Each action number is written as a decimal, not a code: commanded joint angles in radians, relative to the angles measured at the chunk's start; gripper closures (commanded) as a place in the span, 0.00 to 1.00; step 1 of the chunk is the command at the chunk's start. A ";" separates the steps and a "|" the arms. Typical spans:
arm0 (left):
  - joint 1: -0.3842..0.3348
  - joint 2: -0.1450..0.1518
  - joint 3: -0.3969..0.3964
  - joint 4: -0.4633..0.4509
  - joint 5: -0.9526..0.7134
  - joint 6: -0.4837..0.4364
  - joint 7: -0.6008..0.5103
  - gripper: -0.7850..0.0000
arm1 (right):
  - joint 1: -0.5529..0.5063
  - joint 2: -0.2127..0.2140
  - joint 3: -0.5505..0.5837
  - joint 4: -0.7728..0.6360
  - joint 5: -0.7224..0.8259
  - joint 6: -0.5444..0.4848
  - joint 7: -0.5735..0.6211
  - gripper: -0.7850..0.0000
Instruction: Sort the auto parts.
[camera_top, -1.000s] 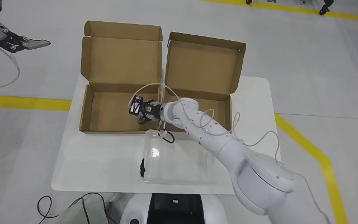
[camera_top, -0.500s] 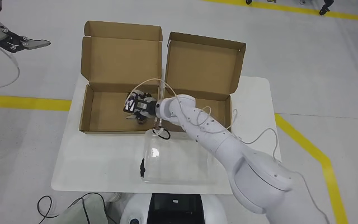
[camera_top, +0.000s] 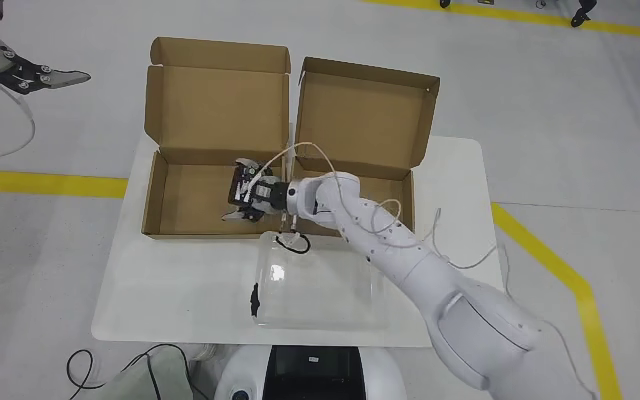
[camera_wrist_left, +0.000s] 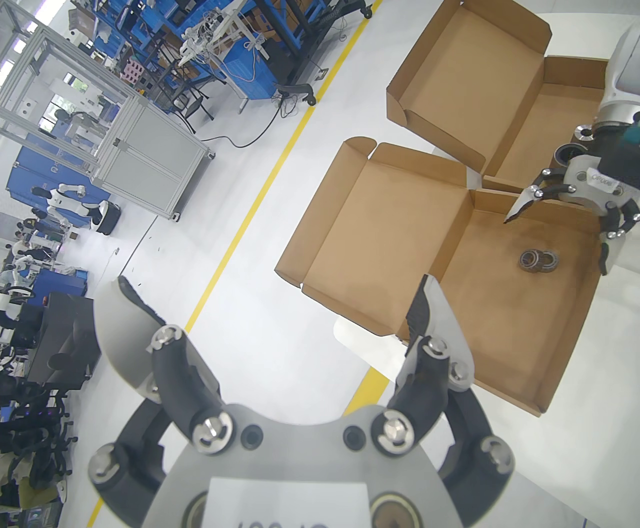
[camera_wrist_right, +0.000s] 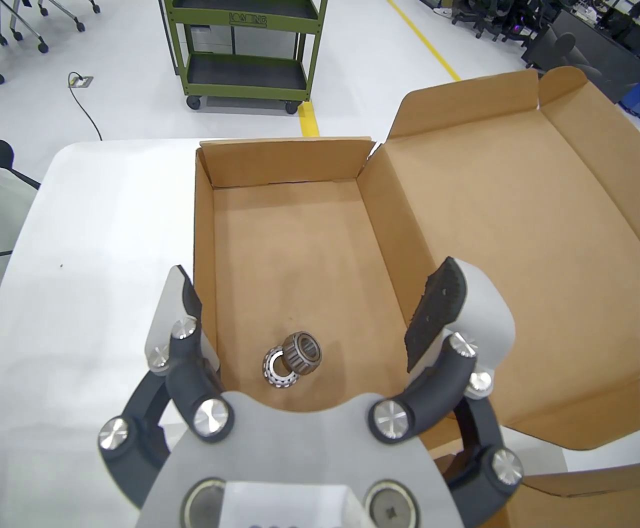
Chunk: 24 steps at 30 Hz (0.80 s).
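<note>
**Right hand** (camera_wrist_right: 311, 285), spread wide and empty, hangs over the cardboard box (camera_wrist_right: 285, 165). Two bearings (camera_wrist_right: 292, 360) lie touching on the box floor beneath it. The hand should withdraw straight up, clear of the box walls and bearings. **Left hand** (camera_wrist_left: 272, 300), also wide, is well outside the box.
</note>
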 joint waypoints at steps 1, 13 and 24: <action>0.000 0.000 0.000 0.000 0.000 0.000 0.000 0.00 | -0.033 0.026 0.035 -0.065 -0.002 -0.008 0.025 0.00; 0.000 0.000 0.000 0.000 0.000 0.000 0.000 0.00 | -0.363 0.194 0.332 -0.526 -0.079 -0.067 0.152 0.00; 0.000 0.000 0.000 0.000 0.000 0.000 0.000 0.00 | -0.681 0.290 0.606 -0.829 -0.143 -0.085 0.174 0.00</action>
